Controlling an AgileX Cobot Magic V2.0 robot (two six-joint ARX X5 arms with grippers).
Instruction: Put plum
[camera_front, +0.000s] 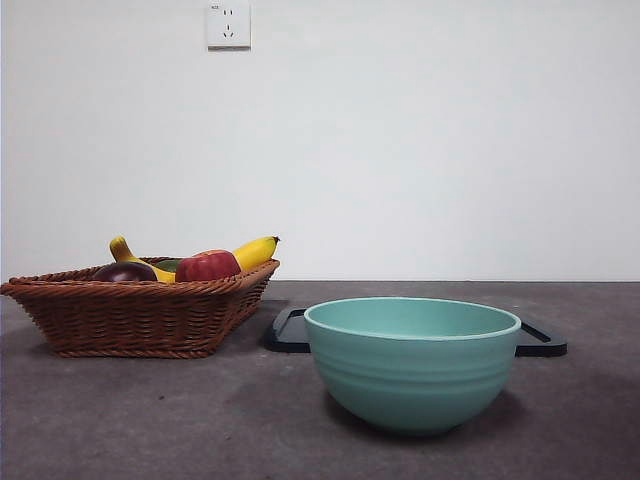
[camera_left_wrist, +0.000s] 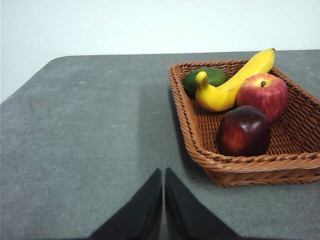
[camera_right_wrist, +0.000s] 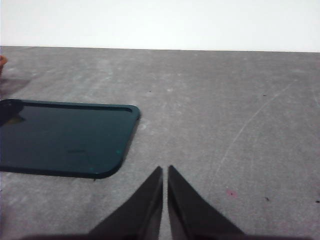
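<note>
Grey, faintly scuffed bench (camera_front: 150, 420) runs back to a plain white wall with a socket (camera_front: 228, 24) high up. On the left stands a woven basket (camera_front: 140, 315); the plum (camera_front: 125, 271) lies in its near left part, only its dark top showing above the rim from the front, while the left wrist view shows it whole, the red apple (camera_left_wrist: 262, 95) behind it. A banana (camera_left_wrist: 232, 85) curves across the far part, half covering a green fruit (camera_left_wrist: 205, 79) too hidden to name. A pale green bowl (camera_front: 412, 365) stands near and right of centre, blocking most of a dark flat tray (camera_front: 290, 330) behind it; its inside is out of sight. Left hand (camera_left_wrist: 163, 172) hangs over bare bench beside the basket, jaws together. Right hand (camera_right_wrist: 165, 170) hangs just right of the tray, jaws together too.
</note>
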